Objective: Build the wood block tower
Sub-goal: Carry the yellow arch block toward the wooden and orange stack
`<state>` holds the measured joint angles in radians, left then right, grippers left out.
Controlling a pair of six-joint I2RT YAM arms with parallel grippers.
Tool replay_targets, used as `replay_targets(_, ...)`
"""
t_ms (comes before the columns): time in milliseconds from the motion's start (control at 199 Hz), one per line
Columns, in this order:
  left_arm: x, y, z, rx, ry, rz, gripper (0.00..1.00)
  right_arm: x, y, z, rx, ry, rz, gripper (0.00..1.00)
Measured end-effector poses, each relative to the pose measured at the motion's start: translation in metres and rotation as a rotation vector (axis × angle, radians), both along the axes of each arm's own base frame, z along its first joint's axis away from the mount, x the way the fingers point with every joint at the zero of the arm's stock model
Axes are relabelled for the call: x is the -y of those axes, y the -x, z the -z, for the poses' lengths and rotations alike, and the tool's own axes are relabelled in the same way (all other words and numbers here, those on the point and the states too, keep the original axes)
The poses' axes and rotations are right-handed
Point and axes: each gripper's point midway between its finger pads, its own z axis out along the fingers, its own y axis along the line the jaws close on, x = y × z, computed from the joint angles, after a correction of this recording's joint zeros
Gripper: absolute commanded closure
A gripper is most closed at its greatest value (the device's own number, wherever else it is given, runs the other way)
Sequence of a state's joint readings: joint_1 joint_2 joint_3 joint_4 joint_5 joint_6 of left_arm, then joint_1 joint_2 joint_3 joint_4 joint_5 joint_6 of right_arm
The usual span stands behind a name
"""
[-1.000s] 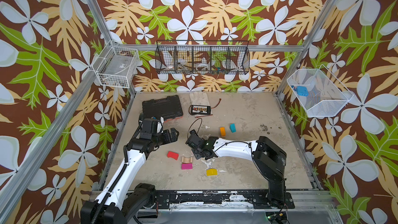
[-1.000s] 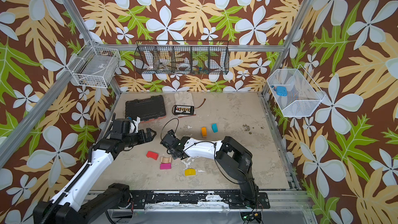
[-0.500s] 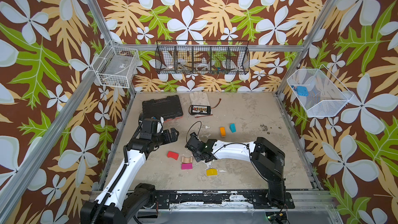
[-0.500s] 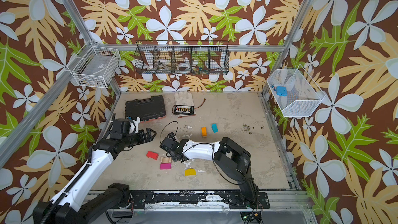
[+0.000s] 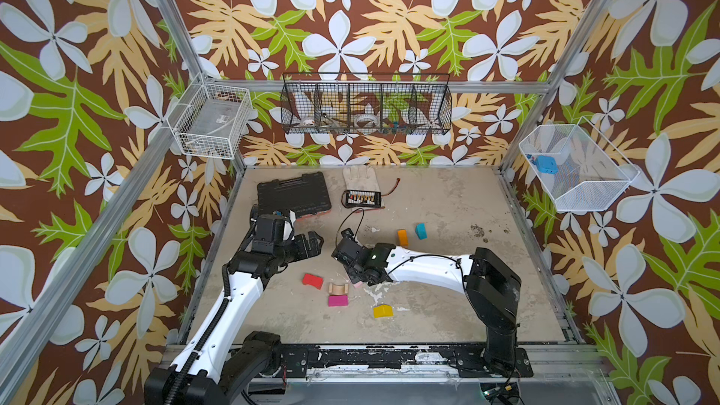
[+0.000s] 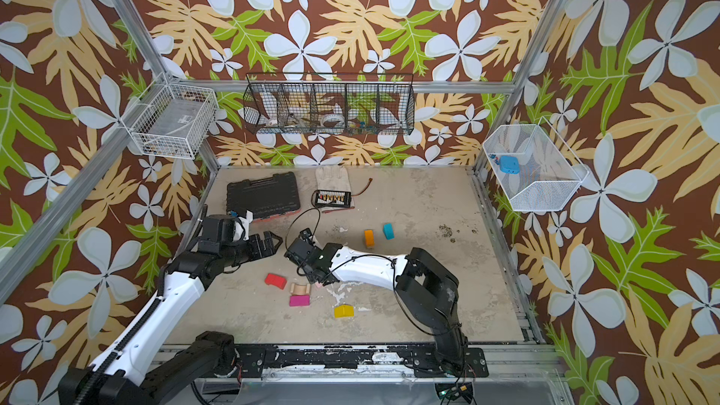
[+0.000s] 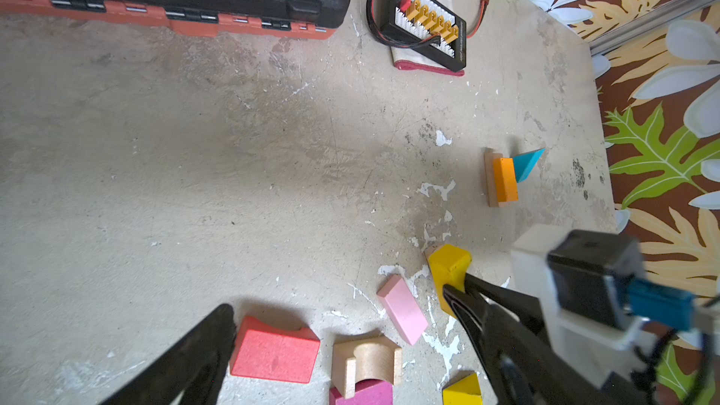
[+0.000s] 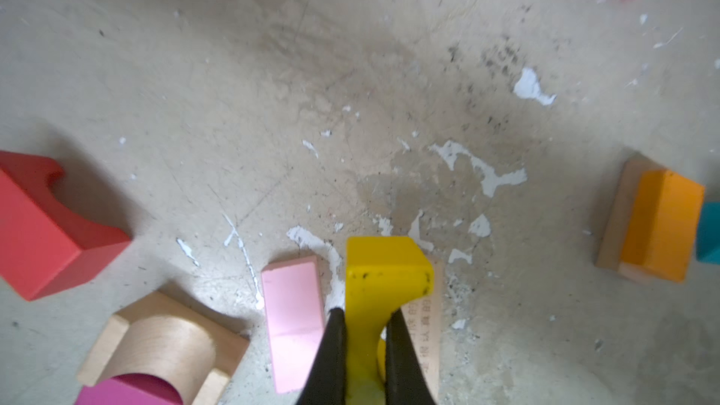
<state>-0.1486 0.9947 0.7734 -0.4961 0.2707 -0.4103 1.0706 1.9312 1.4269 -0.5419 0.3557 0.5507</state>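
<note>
- While no tower stands yet, the right tool (image 8: 365, 311) grips a yellow block (image 8: 383, 266), its jaws closed on the block's narrow waist. I judge this an early pick, with almost all the building left.
- The left tool (image 5: 310, 242) hangs spread wide and empty above the table (image 5: 448, 204), near the black tool case (image 5: 292, 190).
- The only stacking in sight is an orange block (image 5: 402, 238) lying on a plain wood slab (image 8: 617, 220). A teal wedge (image 5: 420, 230) stands a little apart from that pair, which sits well apart from the other wood blocks.
- The rest lie loose nearer the front:
  - a red arch block (image 5: 312, 280);
  - a plain wood arch (image 5: 337, 288), hollow side up;
  - a magenta block (image 5: 337, 300) against that arch;
  - a flat pink block (image 8: 292, 317);
  - a yellow wedge (image 5: 383, 310) a little apart.
- The held yellow block sits just beside the pink block, over a printed wood piece (image 8: 426, 321). I cannot tell whether it rests on that piece or is clear of it. In both top views the right tool hides it.
- Its long axis runs in line with the tool's fingers, nearly parallel to the pink block. Its broad free end points away from the wrist, over bare table.
- Left to do, as I judge it: carry this block to a base, then gather and stack the loose pieces, with a wedge best kept for the top.
</note>
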Motion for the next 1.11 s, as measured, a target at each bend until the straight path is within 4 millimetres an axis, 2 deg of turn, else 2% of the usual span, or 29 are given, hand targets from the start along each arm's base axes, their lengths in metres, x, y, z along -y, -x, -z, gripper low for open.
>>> replay_targets(121,0.0,0.0,0.0,0.001,0.0,0.0,0.0,0.012,-0.02,-0.018,0.028,-0.01,0.04,1.0)
replay_targets(262,0.0,0.0,-0.001,0.004,0.001,0.0,0.0,0.041,-0.045,-0.028,0.05,0.008,0.106,1.0)
replay_targets(513,0.0,0.0,-0.001,0.003,0.0,0.0,0.0,0.087,-0.081,-0.017,0.023,0.026,0.211,1.0)
replay_targets(760,0.0,0.0,0.0,0.001,0.0,0.0,0.0,0.09,-0.093,0.009,-0.035,0.03,0.224,1.0)
replay_targets(1107,0.0,0.0,0.0,0.0,0.0,0.0,0.0,0.088,-0.1,0.032,-0.071,0.041,0.225,1.0)
